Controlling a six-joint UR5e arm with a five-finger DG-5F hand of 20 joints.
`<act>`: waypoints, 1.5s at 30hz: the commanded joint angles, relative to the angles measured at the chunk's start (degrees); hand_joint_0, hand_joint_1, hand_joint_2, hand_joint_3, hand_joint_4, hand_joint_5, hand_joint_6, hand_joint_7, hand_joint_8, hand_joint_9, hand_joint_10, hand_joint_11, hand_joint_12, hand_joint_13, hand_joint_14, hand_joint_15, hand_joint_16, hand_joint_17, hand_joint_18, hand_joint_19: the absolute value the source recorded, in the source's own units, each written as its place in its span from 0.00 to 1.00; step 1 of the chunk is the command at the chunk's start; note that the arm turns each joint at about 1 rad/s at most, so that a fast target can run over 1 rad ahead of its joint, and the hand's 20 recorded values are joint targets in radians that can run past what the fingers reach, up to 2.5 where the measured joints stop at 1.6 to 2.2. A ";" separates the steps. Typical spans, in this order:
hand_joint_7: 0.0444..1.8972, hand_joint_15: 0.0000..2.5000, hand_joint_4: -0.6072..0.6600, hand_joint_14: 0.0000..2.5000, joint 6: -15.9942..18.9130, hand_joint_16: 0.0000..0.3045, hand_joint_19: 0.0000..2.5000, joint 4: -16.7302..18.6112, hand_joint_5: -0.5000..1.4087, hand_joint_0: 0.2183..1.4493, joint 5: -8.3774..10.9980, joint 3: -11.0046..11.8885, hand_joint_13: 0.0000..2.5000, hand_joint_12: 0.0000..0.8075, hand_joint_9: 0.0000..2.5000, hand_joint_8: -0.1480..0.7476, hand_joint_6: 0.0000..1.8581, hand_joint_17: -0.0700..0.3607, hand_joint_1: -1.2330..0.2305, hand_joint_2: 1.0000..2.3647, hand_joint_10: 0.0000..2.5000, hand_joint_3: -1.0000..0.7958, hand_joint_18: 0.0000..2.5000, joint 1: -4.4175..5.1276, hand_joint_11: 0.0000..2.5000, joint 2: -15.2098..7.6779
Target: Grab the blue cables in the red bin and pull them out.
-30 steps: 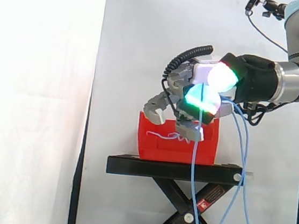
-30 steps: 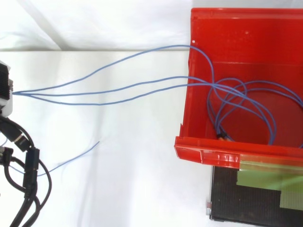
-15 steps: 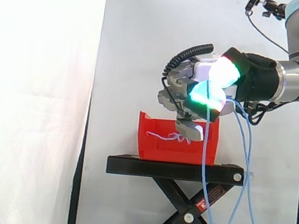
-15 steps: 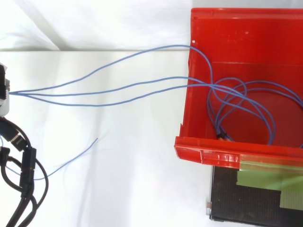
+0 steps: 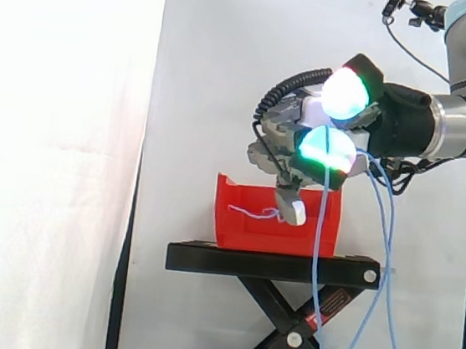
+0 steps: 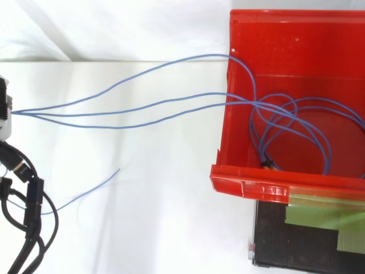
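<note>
The red bin (image 5: 247, 231) stands on the black stand (image 5: 273, 265). My hand (image 5: 293, 131) hovers well off to the side of the bin, its fingers curled and its pads glowing green-white. Blue cables (image 5: 319, 235) run from the hand and hang down past the stand towards the floor. A short piece of cable lies at the bin's rim. In the top view three cable strands (image 6: 34, 115) run slack from the hand (image 6: 3, 108) at the left edge to the red bin (image 6: 274, 185). There they end in several loops on the bin's floor.
A loose blue cable end (image 6: 85, 194) lies on the white ground left of the bin. The black stand top (image 6: 308, 245) shows beneath the bin's near rim. A white curtain hangs behind the work, and a camera pole stands at the far right.
The outstretched finger has curled in toward the palm. One glowing pad has lifted higher. The hanging cable has swung slightly right. The strands in the bin have barely shifted.
</note>
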 commanded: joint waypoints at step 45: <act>0.17 0.08 0.66 1.00 0.09 0.14 0.48 0.11 0.65 0.58 -0.03 0.08 0.46 0.46 0.31 0.57 0.50 0.39 0.19 0.00 0.29 0.07 0.51 0.22 0.50 0.00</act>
